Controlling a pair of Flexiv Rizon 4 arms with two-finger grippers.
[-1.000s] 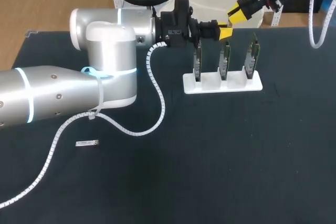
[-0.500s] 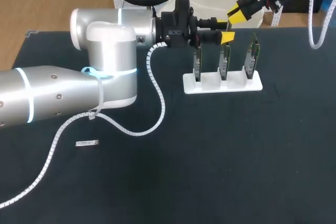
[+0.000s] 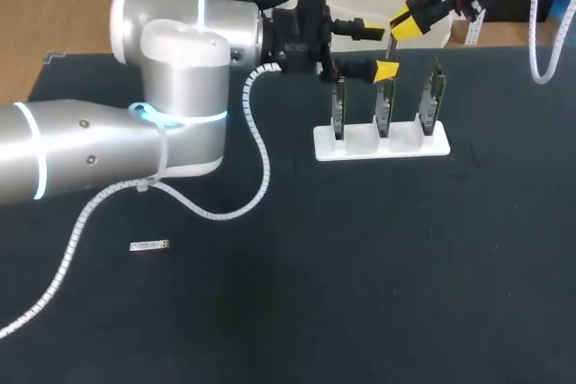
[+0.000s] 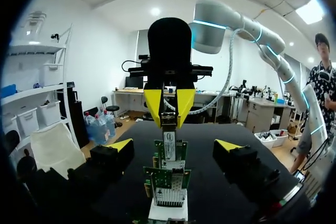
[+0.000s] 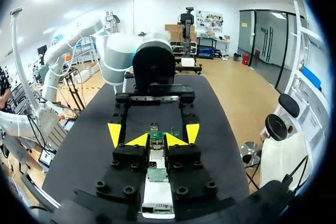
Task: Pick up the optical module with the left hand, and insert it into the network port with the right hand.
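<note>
Optical module [image 3: 148, 245] [image 4: 169, 144] x2; network card [image 3: 337, 110] [image 3: 386, 105] [image 3: 436, 96] x3; stand [image 3: 378, 145] x1

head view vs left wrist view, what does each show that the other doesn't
Only the head view: a loose optical module lying on the table, far from the white stand. Only the left wrist view: the label on a second optical module, pinched by the right claw just above the network cards. Both: the open left claw by the cards, and the right claw above them.
</note>
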